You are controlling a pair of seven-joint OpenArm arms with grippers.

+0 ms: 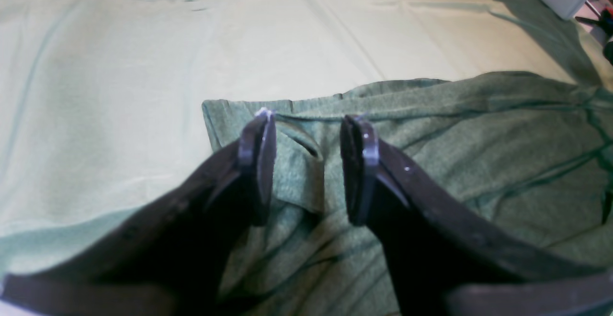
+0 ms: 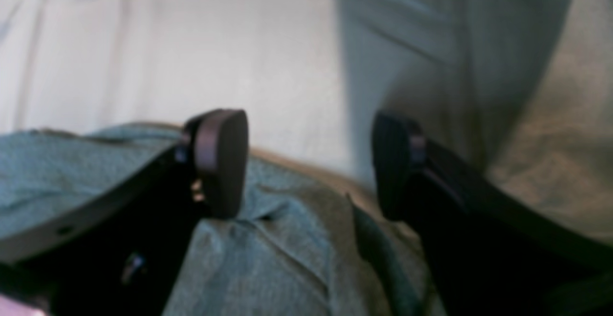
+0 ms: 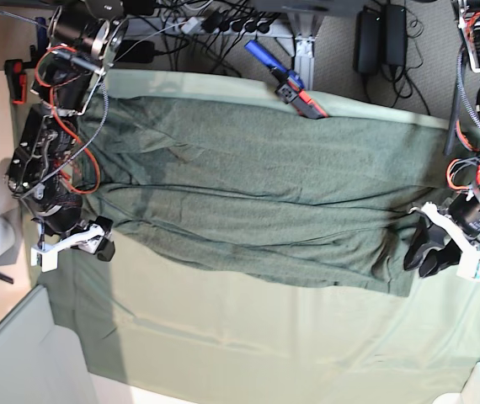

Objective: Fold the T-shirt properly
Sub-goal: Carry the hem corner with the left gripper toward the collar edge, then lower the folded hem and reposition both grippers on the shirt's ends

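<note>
In the left wrist view, the left claw (image 1: 307, 160) points down over a corner of the T-shirt (image 1: 455, 163), its two dark fingers (image 1: 258, 163) spread apart with olive knit showing between them and nothing pinched. The shirt's hem edge runs just beyond the fingertips, and its corner lies a little to the left of them; beyond that edge the pale mint cloth of the surface (image 1: 143, 67) stretches wide and bare, creased in a few long lines. In the right wrist view, which is blurred, the right claw (image 2: 311, 163) also stands open, its pads (image 2: 222, 160) well apart, hanging over the T-shirt (image 2: 268, 258) near a folded edge, with pale cloth (image 2: 191, 43) beyond it. In the base view, the T-shirt (image 3: 257, 202) lies spread lengthwise across the surface (image 3: 248, 345), reaching from one arm to the other. The left claw (image 3: 424, 252) sits at the shirt's right end by its near corner, and the right claw (image 3: 101, 238) at the left end by the near edge. A broad strip of cloth runs along the shirt's near side; a blue and red tool (image 3: 286, 82) lies at the far edge.
</note>
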